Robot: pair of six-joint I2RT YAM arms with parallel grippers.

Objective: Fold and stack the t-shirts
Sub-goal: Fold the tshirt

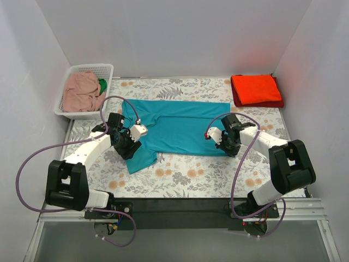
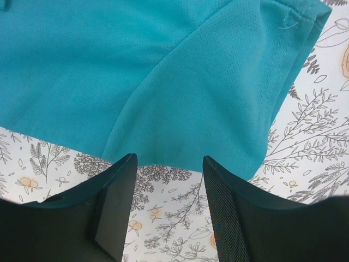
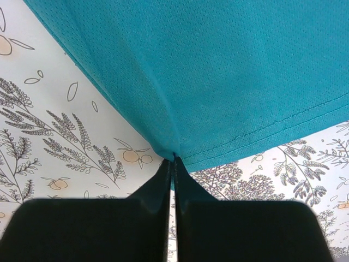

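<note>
Right wrist view: the right fingers [image 3: 159,188], pressed together, pinch the hem corner of the teal-blue t-shirt [image 3: 218,82] spread on the worktop [image 1: 185,174]. The left fingers [image 2: 115,196] stand spread, just short of its near edge; they should grip cloth before both lift.

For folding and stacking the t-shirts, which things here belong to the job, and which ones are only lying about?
Belong to the job:
teal t-shirt, spread flat
folded orange-red t-shirt
pink t-shirt and green cloth, both in the basket

Only lying about:
white basket
floral table cloth
</note>
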